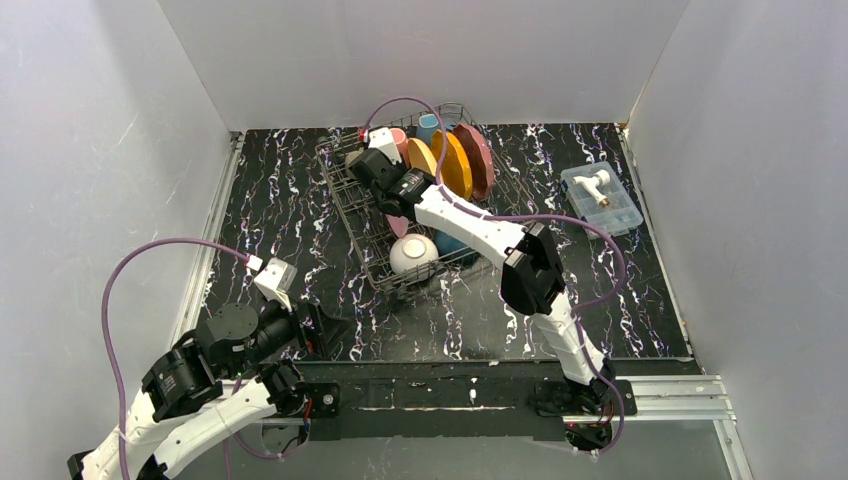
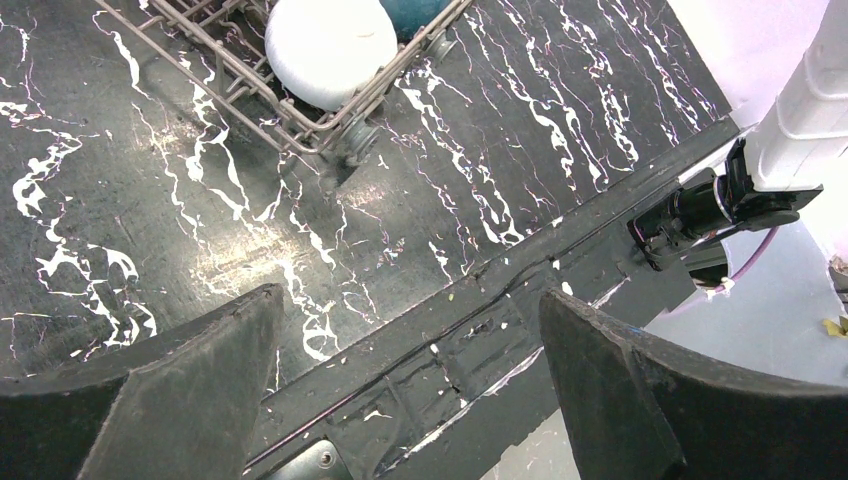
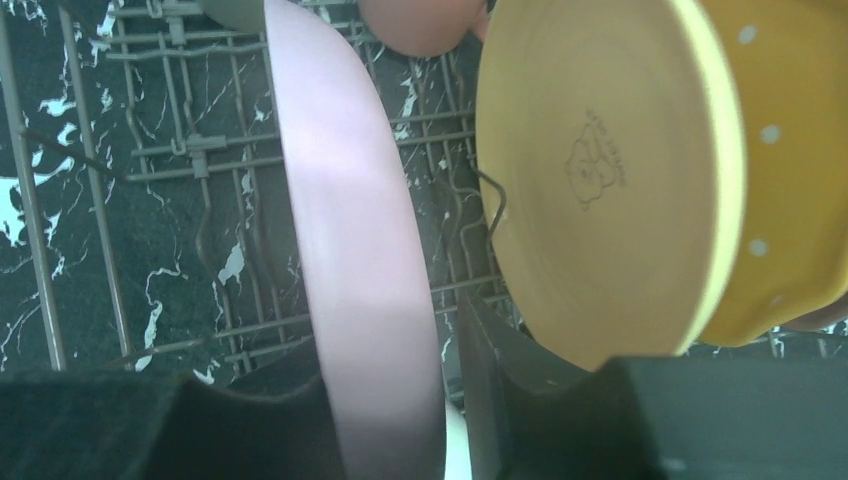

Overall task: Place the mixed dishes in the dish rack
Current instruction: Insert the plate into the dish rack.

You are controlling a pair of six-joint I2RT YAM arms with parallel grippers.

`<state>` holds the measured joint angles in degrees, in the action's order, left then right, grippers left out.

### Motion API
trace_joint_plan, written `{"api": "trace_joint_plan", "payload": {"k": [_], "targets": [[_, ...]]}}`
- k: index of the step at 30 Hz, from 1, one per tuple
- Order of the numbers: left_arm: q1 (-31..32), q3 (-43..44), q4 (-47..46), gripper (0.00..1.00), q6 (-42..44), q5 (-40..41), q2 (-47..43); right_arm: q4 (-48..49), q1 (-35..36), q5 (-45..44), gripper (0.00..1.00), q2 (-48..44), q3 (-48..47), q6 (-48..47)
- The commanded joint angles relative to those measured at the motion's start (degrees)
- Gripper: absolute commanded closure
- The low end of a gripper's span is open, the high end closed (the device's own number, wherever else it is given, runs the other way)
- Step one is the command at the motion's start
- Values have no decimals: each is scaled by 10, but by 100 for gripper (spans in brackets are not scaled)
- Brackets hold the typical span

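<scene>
- Your right gripper (image 3: 350,400) reaches down into the dish rack (image 1: 350,215). Its two dark fingers are easing apart around the pink plate (image 3: 360,260), which stands on edge between them.
- Just beside that plate, to its right in the wrist view, the yellow plate (image 3: 590,190) stands upright against a tine. The two plates are near each other, with a narrow gap showing between them.
- Further along the same row, the overhead view shows the orange plate (image 1: 458,163) and the dark red plate (image 1: 478,155). The pink mug (image 1: 399,140) and blue mug (image 1: 428,125) sit at the far end of the rack, the white bowl (image 1: 413,253) and teal bowl (image 1: 450,243) at the near end.
- Your left gripper (image 2: 410,310) hangs over the bench (image 1: 290,210) near its front edge. Its fingers are spread wide, it holds nothing, and it is well apart from the rack.
- The step in hand looks to be slotting the pink plate into the row. Every other dish in view sits in the rack, so this may be the last one.
- You cannot tell whether the plate's lower edge rests on the wires; that part is hidden.
- The next move calls for you to finish easing the fingers apart. Then lift straight out without nudging the yellow plate.
</scene>
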<state>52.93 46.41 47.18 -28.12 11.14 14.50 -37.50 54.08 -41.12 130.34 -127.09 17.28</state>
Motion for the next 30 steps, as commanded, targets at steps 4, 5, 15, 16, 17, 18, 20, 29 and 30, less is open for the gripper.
{"api": "trace_joint_plan", "payload": {"k": [4, 5, 15, 16, 17, 18, 20, 29, 30], "targets": [[-7, -1, 1, 2, 6, -3, -7, 19, 4, 7, 52, 9, -36, 13], [-7, -1, 1, 2, 6, -3, -7, 18, 4, 6, 51, 9, -35, 14], [-9, -2, 0, 2, 6, -6, -7, 22, 4, 7, 43, 11, -47, 12], [-9, -2, 0, 2, 6, -6, -7, 22, 4, 7, 42, 11, -48, 12], [-10, -2, 0, 2, 6, -6, -7, 22, 4, 8, 42, 11, -49, 12], [-10, -2, 0, 2, 6, -6, -7, 22, 4, 7, 42, 11, -50, 12], [-11, -2, 0, 2, 6, -6, -6, 22, 4, 8, 41, 10, -51, 12], [-16, -3, -2, 2, 8, -12, -1, 25, 5, 27, 37, 0, -50, 14], [-16, -3, -2, 2, 8, -12, -1, 27, 5, 30, 37, -1, -50, 14]]}}
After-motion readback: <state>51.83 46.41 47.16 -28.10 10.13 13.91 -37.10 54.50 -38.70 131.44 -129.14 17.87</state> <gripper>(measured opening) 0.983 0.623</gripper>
